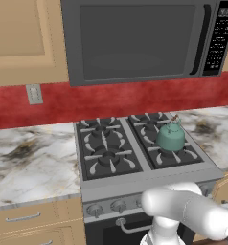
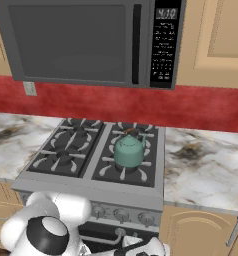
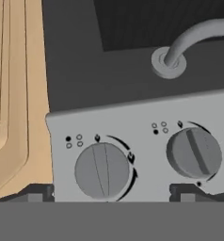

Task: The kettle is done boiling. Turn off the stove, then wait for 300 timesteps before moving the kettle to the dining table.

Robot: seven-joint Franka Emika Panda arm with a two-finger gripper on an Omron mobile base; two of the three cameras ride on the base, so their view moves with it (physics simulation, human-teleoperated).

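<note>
My pincer (image 3: 107,196) is spread around the stove's (image 1: 135,179) end knob (image 3: 102,170). The teal kettle (image 1: 171,137) sits on its right front burner, likely heavy and slick-sided; I'd take its top handle.

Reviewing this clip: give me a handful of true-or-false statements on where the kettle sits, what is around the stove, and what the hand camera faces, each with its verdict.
1. The kettle sits on the stove, on its right half as the base cameras see it. True.
2. A microwave hangs above the stove. True.
3. The kettle rests on the marble counter beside the stove. False: it stands on a burner grate, apart from the counter.
4. The hand view looks at two round knobs on the stove's front panel. True.
5. The gripper is lifting the kettle by its handle. False: nothing touches the kettle; the hand is down at the knob panel.
6. The wall behind the stove is blue. False: it is red.
</note>
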